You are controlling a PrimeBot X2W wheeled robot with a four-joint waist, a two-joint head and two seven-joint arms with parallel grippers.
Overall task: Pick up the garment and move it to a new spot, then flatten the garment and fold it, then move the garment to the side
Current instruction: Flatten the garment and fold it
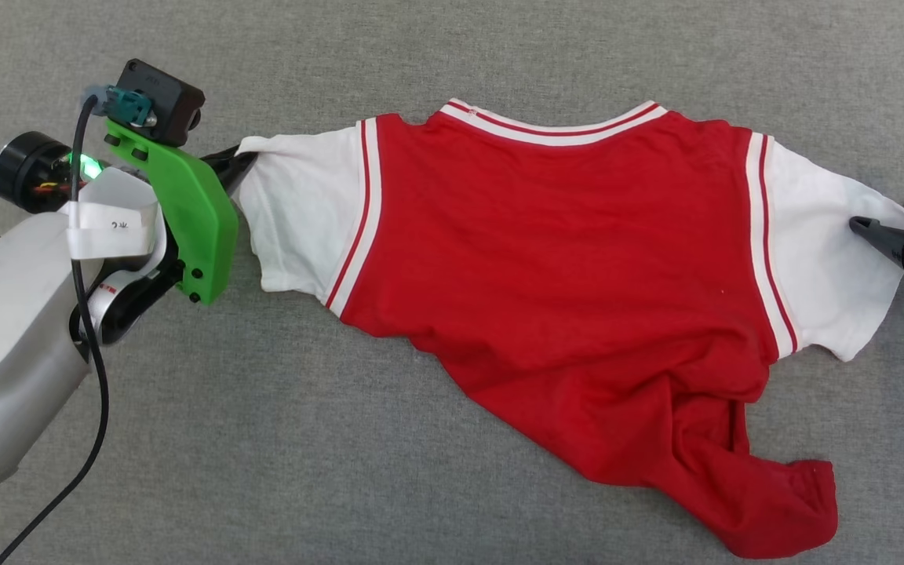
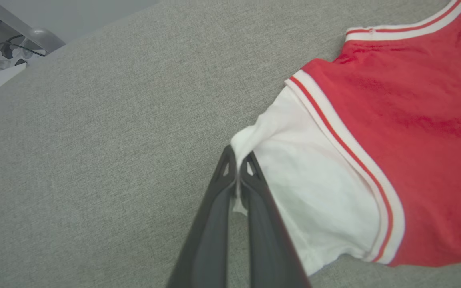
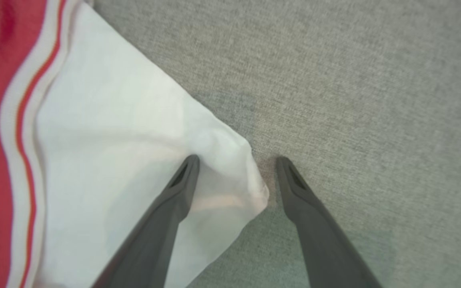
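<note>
The red jersey (image 1: pixel 562 259) is lying spread on a grey fabric surface (image 1: pixel 264 439), plain red face up. In the head view its striped collar (image 1: pixel 550 125) is sitting at 12 o'clock and its hem (image 1: pixel 766 510) is bunching and trailing away toward 5 o'clock.

The left gripper (image 1: pixel 238 163) is reaching in from 9 o'clock. In the left wrist view its two dark fingers (image 2: pixel 218 208) are pressing together on the outer corner of the white sleeve (image 2: pixel 314 192) on that side, with a small fold of cloth showing between the tips, so it is clamping the jersey.

The right gripper (image 3: pixel 238 159) is coming in from 3 o'clock at the other white sleeve (image 1: pixel 821 267). In the right wrist view its fingers are standing wide apart (nothing is pinched between them). One finger (image 3: pixel 166 216) is hanging over the sleeve cloth, and the other is hanging over the grey surface just beside the sleeve's pointed corner, so the corner is sitting between them.

A green bracket (image 1: pixel 201 227) is riding on the left wrist, with a black cable (image 1: pixel 95 377) hanging down toward 6 o'clock.
</note>
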